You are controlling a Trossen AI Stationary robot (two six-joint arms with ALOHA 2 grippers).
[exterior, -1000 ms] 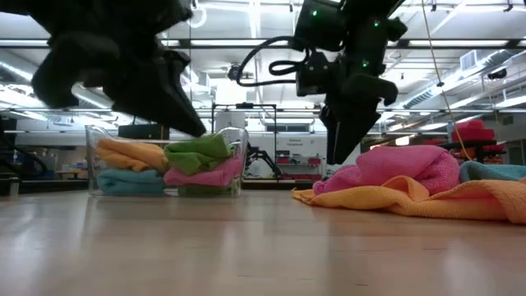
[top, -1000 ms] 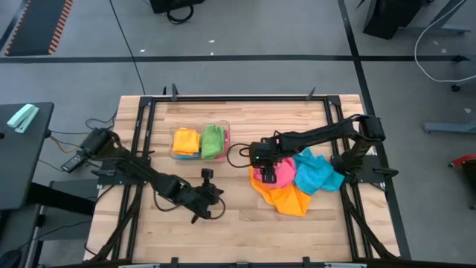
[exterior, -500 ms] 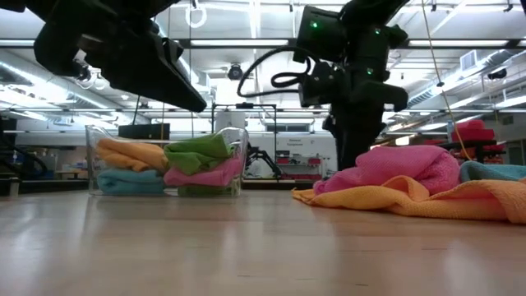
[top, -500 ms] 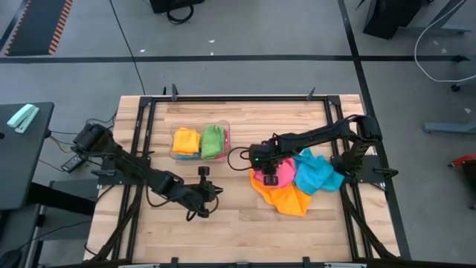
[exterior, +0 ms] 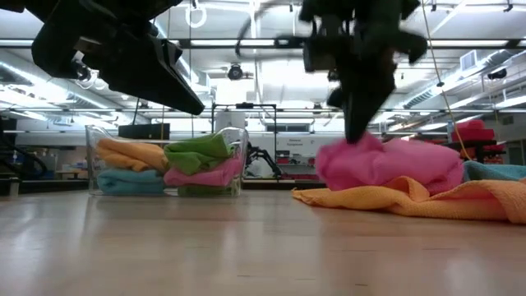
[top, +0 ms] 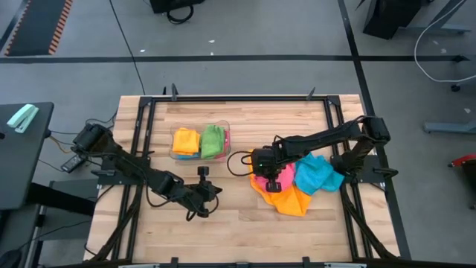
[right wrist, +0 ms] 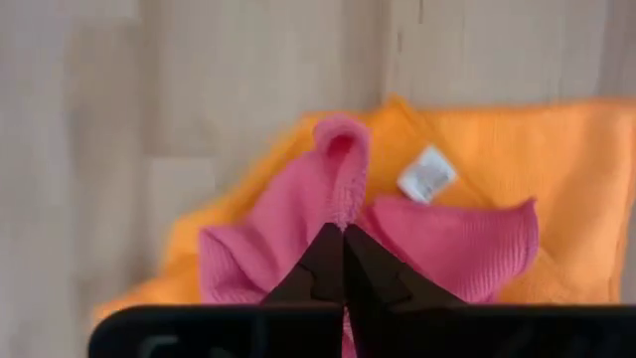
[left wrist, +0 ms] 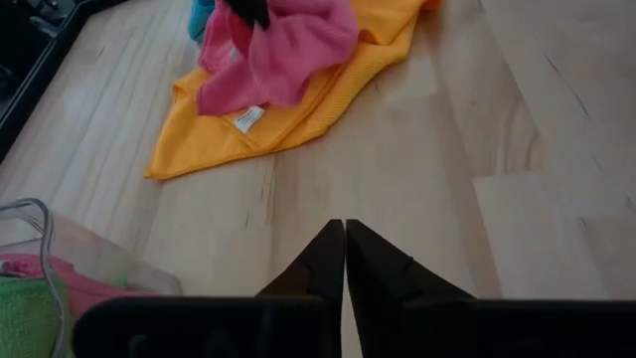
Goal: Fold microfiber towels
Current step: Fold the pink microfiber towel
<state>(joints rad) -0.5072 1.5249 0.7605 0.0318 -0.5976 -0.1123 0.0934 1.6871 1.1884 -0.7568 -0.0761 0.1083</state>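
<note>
No brand name or readable writing shows on the towels; the only label is a small white tag [right wrist: 426, 173] sewn to the orange towel [top: 286, 199], and it is too small to read.

The right arm reaches in from the right edge of the table [top: 245, 231], bent at the elbow, with its wrist turned down over the loose pile of towels. The right gripper [top: 271, 181] has its fingers pressed together, pinching a raised fold of the pink towel [right wrist: 298, 229]. In the low view that towel [exterior: 386, 163] bunches up into a peak under the dark fingers. The pink towel lies on top of the orange towel, which is spread flat on the wood, and a blue towel [top: 316, 173] sits crumpled just beside them on the side toward the arm's base.

The left arm stretches from the left edge of the table toward the middle, low and nearly level. The left gripper [top: 199, 211] has its fingers closed tip to tip with nothing between them, above bare wood, well apart from the pile.

Behind it stands a clear bin [top: 227, 136] holding folded towels: an orange one [top: 185, 141] and a green one [top: 213, 140] on top, with pink and blue ones under them in the low view.
</note>
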